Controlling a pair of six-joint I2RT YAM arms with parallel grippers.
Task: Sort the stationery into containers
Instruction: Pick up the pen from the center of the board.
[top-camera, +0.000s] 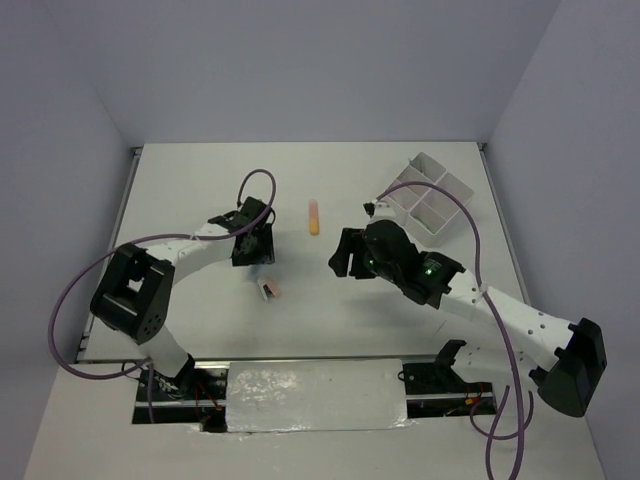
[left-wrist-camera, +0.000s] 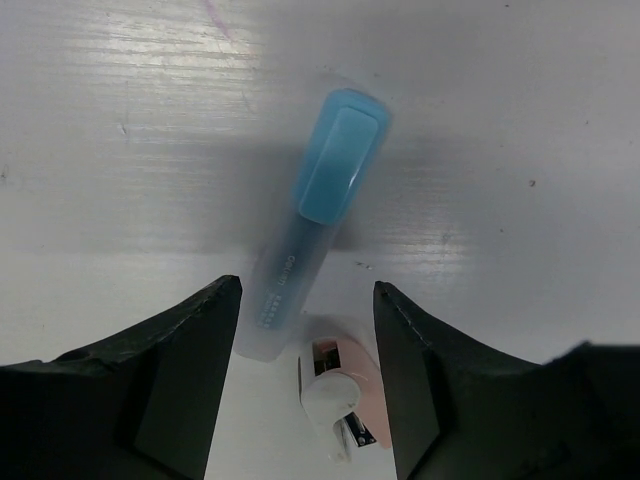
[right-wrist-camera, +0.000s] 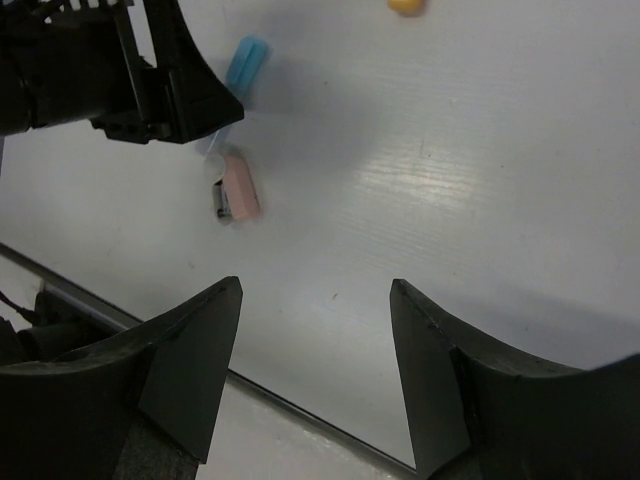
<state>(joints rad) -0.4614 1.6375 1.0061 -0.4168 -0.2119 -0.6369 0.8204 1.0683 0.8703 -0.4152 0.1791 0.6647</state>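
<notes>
A blue highlighter (left-wrist-camera: 325, 190) lies on the white table, its pale lower end reaching between my left gripper's (left-wrist-camera: 306, 283) fingertips. A small pink stapler (left-wrist-camera: 345, 385) lies just nearer, also between the fingers. The jaws are open and touch neither piece. From above, the left gripper (top-camera: 256, 256) hangs just beyond the pink stapler (top-camera: 270, 290). An orange highlighter (top-camera: 314, 217) lies further back at centre. The white four-compartment tray (top-camera: 428, 195) stands at the back right. My right gripper (top-camera: 345, 256) is open and empty beside it, over bare table (right-wrist-camera: 316, 283).
The right wrist view shows the pink stapler (right-wrist-camera: 238, 190), the blue highlighter (right-wrist-camera: 247, 62) and the left arm's black gripper (right-wrist-camera: 150, 85) at upper left. A dark table edge (right-wrist-camera: 300, 405) runs below the right fingers. Purple cables loop off both arms.
</notes>
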